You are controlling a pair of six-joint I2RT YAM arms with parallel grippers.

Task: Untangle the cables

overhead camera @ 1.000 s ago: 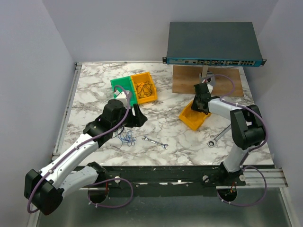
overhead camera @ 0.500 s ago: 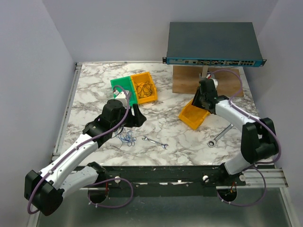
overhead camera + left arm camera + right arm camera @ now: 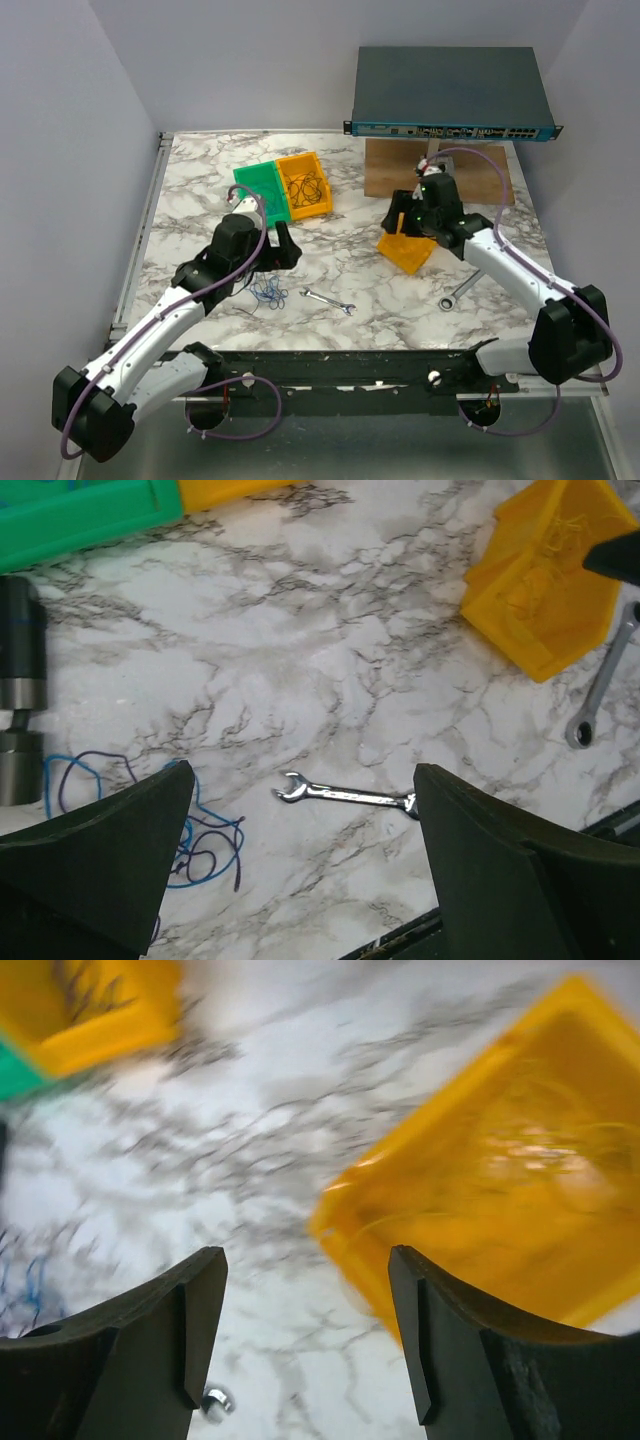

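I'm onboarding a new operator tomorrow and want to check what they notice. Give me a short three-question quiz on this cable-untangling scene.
1. True or false: the blue cable is clamped in the left gripper.
2. Which bin holds the black cables? A: the yellow bin beside the green bin. B: the green bin. C: the tilted yellow bin.
3. Fill in: in the top view, the small wrench lies just ___ of the blue cable.

Key: 1 false, it lies loose on the table with the jaws wide apart; 2 A; 3 right.
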